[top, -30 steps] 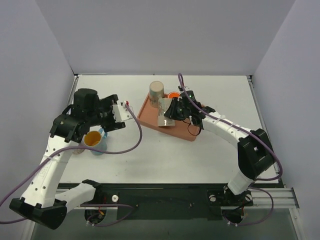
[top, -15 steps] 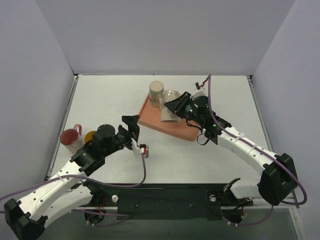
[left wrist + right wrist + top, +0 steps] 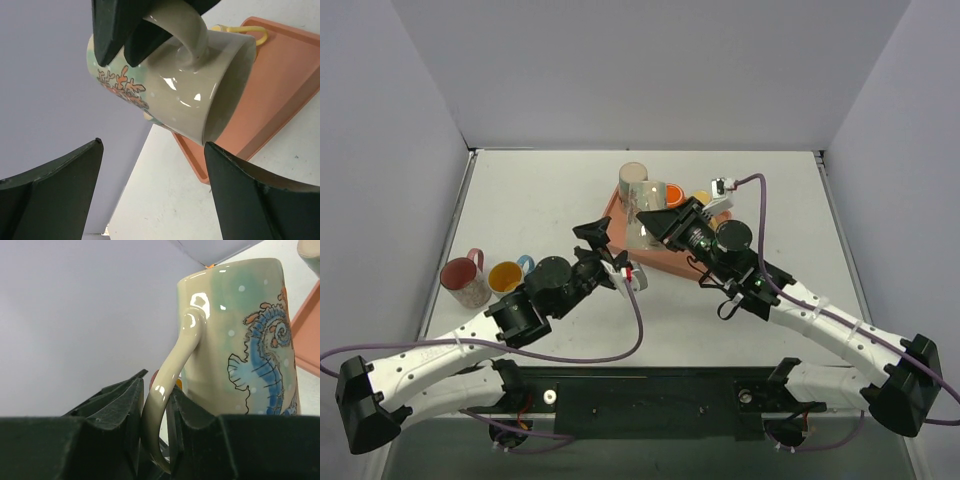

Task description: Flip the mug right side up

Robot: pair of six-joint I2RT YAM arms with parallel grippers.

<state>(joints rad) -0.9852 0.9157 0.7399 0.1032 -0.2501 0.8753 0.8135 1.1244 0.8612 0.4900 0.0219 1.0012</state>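
Centre of the overhead view: the right pincer [image 3: 156, 390] pinches the handle of a seahorse-painted mug [image 3: 240, 340], held in the air over the orange tray [image 3: 670, 265]. The left pincer [image 3: 152, 147], spread wide, sits close beside the mug without touching it.

1. From the right wrist, the seahorse mug [image 3: 240, 335] stops short of the right edge. Its lower part and the lower end of its handle are hidden behind the dark fingers of the right gripper [image 3: 157, 390].
2. There too, a pale mug [image 3: 312, 252] shows only as a corner at top right, and the tray [image 3: 310, 340] only as a sliver.
3. From the left wrist, the right gripper's fingers [image 3: 112, 30] are cut by the top edge, and those of the left gripper [image 3: 152, 144] by the bottom edge.
4. A yellow handle [image 3: 246, 31] peeps over the mug; whatever it belongs to is hidden.
5. The tray runs out at the right edge.
6. From above, the mug's painted pattern is too small to make out.
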